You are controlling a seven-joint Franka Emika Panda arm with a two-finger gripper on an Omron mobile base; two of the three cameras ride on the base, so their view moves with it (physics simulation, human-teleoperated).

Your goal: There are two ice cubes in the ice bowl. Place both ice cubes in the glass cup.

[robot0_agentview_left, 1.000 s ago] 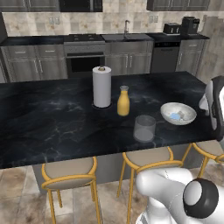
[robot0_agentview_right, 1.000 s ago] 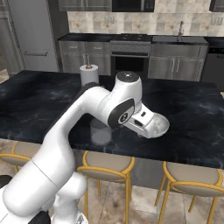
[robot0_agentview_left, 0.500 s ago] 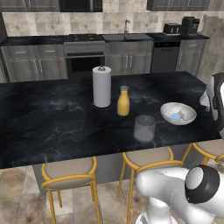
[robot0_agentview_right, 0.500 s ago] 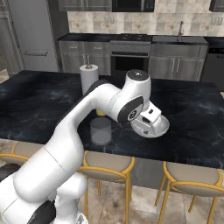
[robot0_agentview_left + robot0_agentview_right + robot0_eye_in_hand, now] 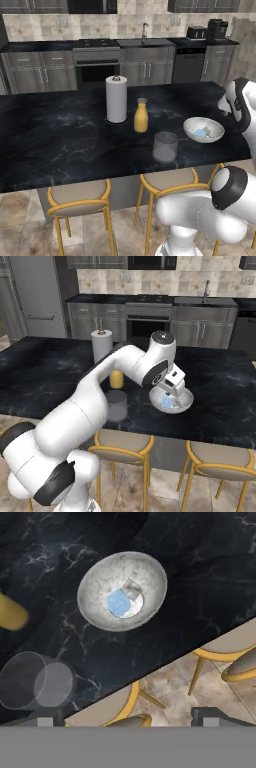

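Round matte-grey ice bowl (image 5: 95,607), translucent blue ice cubes (image 5: 119,603), possibly overlapping, clear cylindrical glass cup (image 5: 36,680), end effector (image 5: 127,716) released

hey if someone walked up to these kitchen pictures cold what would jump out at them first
Probably the big white arm curling over the black marble counter, its open gripper hanging above the ice bowl near the counter's front edge. In the hand view a pale blue ice cube sits in the bowl's middle. The empty glass cup stands beside the bowl, the orange juice bottle and paper towel roll behind it.
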